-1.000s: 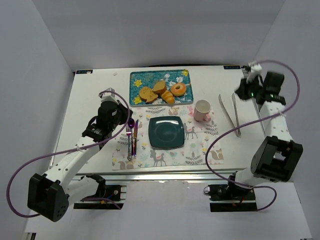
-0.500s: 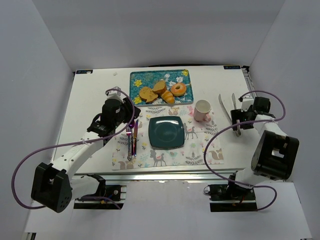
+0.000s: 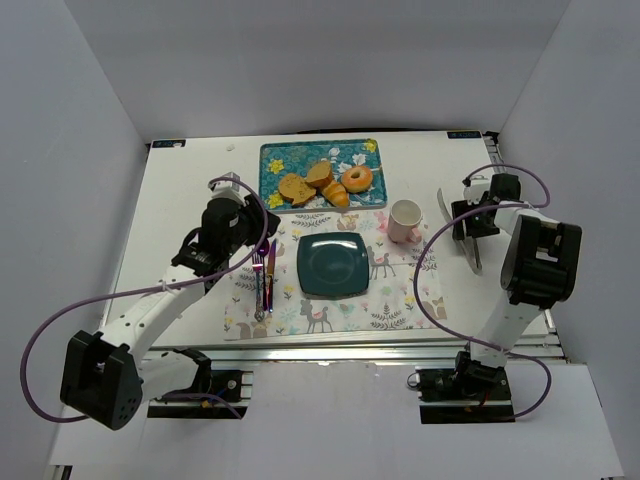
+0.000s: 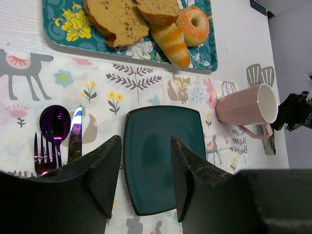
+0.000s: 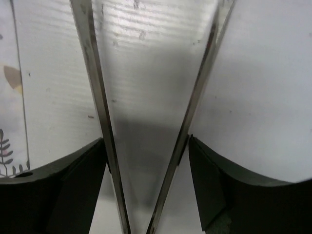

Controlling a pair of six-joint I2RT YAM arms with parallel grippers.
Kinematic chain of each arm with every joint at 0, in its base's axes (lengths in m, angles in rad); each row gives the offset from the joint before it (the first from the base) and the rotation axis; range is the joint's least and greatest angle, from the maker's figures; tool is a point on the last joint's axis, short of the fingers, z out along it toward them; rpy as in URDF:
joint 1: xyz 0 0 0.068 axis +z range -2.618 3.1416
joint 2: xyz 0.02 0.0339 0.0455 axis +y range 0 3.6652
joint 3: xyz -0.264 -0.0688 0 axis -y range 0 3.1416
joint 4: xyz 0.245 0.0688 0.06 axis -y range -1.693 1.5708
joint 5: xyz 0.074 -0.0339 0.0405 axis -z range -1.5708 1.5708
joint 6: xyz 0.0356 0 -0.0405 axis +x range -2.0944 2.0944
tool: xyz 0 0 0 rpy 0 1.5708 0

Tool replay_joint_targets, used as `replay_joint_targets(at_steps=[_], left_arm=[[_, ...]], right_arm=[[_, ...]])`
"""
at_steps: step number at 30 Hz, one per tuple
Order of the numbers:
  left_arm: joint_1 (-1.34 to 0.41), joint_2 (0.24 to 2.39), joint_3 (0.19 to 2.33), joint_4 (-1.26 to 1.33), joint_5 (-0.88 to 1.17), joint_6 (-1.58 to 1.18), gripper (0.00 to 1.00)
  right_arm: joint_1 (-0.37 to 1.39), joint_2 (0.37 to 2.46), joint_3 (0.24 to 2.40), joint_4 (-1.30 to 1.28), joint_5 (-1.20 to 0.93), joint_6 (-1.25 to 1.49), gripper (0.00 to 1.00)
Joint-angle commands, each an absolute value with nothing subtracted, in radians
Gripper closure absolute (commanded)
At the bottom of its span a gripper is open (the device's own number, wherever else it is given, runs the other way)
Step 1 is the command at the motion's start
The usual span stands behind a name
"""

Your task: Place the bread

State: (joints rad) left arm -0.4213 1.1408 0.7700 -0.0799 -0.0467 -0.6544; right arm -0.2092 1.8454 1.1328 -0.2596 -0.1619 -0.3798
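Right end effector (image 5: 146, 144) has dropped astride the tongs (image 5: 97, 97), bread (image 3: 318, 183) well apart

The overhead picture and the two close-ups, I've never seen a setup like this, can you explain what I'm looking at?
Two robot arms are bolted to the near edge of a table. The overhead picture comes from a fixed camera above them. Each close-up comes from a camera on one arm's wrist. On the table are a tray with bread and a donut, a plate, a mug, cutlery on a placemat, and tongs. The left gripper is open and empty. The right gripper is open, straddling the tongs.
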Motion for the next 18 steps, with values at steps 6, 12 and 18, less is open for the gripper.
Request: replay_joint_targets(at_steps=[6,12,18], left_arm=[[-0.422,1.077,0.773,-0.104,-0.092,-0.66,0.45],[-0.422,1.088,0.784,-0.097,-0.089,-0.666,0.45],[-0.422,1.091,0.796,-0.107,-0.089,-0.658,0.45]], right_arm=[[-0.209,1.907,1.174,-0.313,-0.181,-0.448,0.43],[-0.209,1.875,1.132,-0.334,-0.187,-0.587,0.32],[-0.21,1.838,1.101,-0.344,-0.192,-0.612,0.21]])
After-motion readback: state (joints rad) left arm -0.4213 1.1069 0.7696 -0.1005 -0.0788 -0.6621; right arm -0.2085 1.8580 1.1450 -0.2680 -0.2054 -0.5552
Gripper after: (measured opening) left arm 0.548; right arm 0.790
